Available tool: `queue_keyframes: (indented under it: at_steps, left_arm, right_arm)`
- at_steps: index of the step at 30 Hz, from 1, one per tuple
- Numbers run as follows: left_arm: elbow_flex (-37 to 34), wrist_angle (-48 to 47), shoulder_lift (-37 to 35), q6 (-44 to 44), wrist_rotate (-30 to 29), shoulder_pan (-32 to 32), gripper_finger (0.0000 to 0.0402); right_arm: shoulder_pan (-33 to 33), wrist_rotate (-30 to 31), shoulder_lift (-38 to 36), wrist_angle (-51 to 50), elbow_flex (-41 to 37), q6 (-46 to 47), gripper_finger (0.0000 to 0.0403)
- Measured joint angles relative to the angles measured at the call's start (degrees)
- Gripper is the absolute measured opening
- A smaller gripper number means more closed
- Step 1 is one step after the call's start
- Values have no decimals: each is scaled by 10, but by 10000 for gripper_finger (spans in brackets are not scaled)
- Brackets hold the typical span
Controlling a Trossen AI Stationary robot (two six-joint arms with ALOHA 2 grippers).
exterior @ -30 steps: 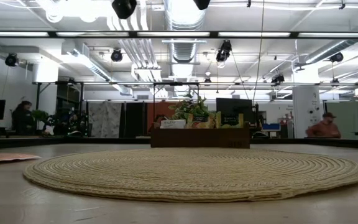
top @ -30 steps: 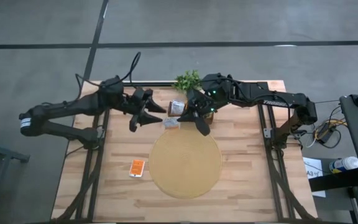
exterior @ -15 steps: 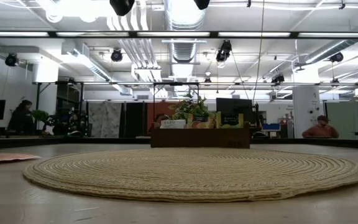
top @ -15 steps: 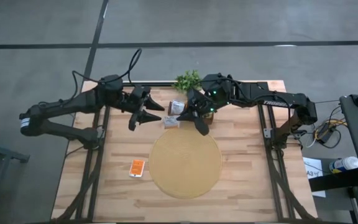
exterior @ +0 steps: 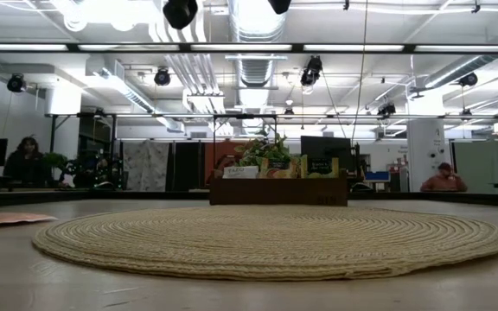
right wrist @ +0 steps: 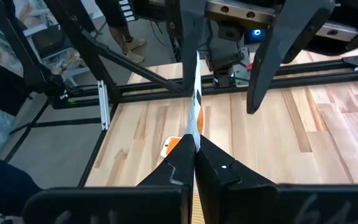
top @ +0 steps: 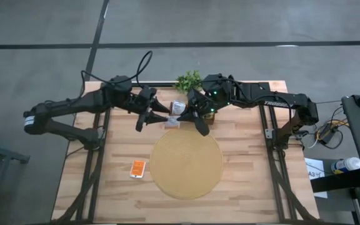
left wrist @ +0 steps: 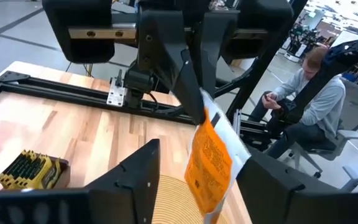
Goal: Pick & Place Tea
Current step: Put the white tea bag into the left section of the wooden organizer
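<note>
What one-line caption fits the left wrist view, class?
Right gripper pinches an orange tea packet between the left gripper's open fingers.

the table (top: 249,169) is pale planked wood, smooth and matt. the round mat (exterior: 275,238) is coiled rope, rough. the orange tea packet (left wrist: 209,163) looks like smooth, slightly glossy paper.

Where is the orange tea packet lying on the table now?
In the high view, the orange tea packet lies flat on the table's left side, just left of the round mat.
</note>
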Motion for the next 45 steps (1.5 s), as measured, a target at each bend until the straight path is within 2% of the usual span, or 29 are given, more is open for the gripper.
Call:
queue_keyframes:
  at_steps: [5,10,12,24,31,37,42,45]
  left_arm:
    - [2,-2,6,1,0,0,141]
    - [2,-5,7,9,3,0,37]
    - [2,-5,7,15,4,0,11]
    - [17,-24,6,37,0,3,1]
    - [19,-37,6,41,-3,18,0]
    - [12,-44,14,90,-2,42,0]
    - [-3,-29,44,115,0,71,0]
    - [-13,-8,75,126,22,87,0]
  right_arm:
    - [-1,1,1,-1,0,0,8]
    - [-2,1,1,-2,0,0,8]
    - [-2,2,1,-2,0,0,8]
    - [-2,1,-5,11,0,9,17]
    - [-4,12,-32,21,0,32,77]
    - [-7,28,-67,30,0,35,135]
    - [-8,38,-91,26,0,35,156]
    - [-7,48,-103,19,0,35,157]
